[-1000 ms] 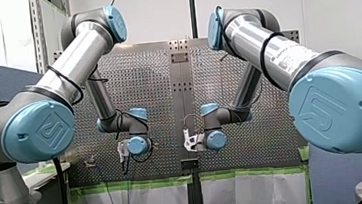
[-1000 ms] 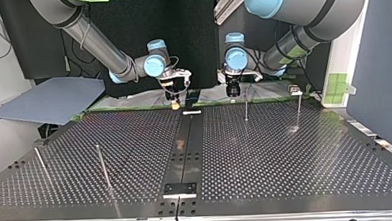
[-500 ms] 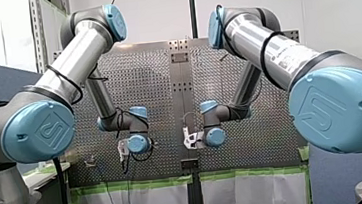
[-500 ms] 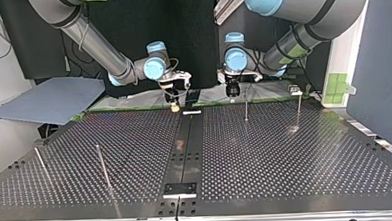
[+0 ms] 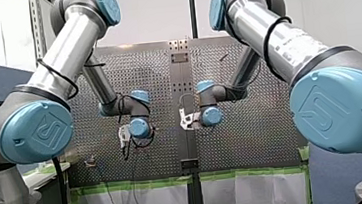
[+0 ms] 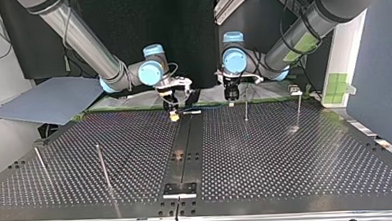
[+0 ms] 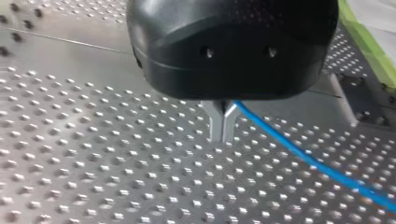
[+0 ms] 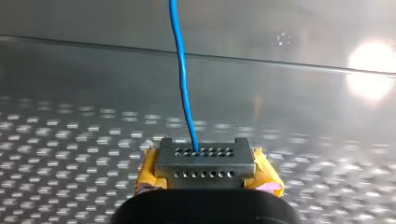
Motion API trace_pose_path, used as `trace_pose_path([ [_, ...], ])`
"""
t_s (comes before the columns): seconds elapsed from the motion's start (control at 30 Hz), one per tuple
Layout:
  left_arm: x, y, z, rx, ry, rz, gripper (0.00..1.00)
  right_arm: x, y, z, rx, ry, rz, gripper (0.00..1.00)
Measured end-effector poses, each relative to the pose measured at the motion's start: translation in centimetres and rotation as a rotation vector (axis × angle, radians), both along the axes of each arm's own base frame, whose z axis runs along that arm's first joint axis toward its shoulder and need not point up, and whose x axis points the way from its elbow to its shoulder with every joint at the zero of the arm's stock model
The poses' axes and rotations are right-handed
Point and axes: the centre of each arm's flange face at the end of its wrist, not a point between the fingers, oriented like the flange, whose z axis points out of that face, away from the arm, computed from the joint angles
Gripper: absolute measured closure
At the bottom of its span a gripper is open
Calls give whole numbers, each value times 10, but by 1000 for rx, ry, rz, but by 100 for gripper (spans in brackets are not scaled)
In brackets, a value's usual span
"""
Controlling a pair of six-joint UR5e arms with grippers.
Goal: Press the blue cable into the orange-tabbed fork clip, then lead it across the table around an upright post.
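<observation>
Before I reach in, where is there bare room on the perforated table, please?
Widest bare patch: the top view's near right, bordered by the black centre strip and the two thin metal posts further back. Another lies between that strip and the left pair of posts. Crowded: the far edge, where my right gripper and left gripper hold the thin blue cable.

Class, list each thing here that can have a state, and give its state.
My left gripper: fingers shut on the blue cable.
My right gripper: fingers shut on the blue cable.
Blue cable: gripped by both grippers.
The post beside my left gripper: upright.
</observation>
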Motion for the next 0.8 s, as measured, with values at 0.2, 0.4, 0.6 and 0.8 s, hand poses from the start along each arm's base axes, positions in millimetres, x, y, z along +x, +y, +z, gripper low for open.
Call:
trace_pose_path([
  [0.2,-2,-1,32,-12,-24,12,100,3,4,42,-31,-23,6,100],
  [0.4,-4,-6,67,-47,-73,7,100,5,9,80,-65,-45,15,100],
  [0.6,-7,-6,98,-82,-99,8,100,5,15,120,-96,-68,21,100],
  [0.8,-8,-10,139,-77,-129,5,100,3,22,157,-124,-96,23,100],
])
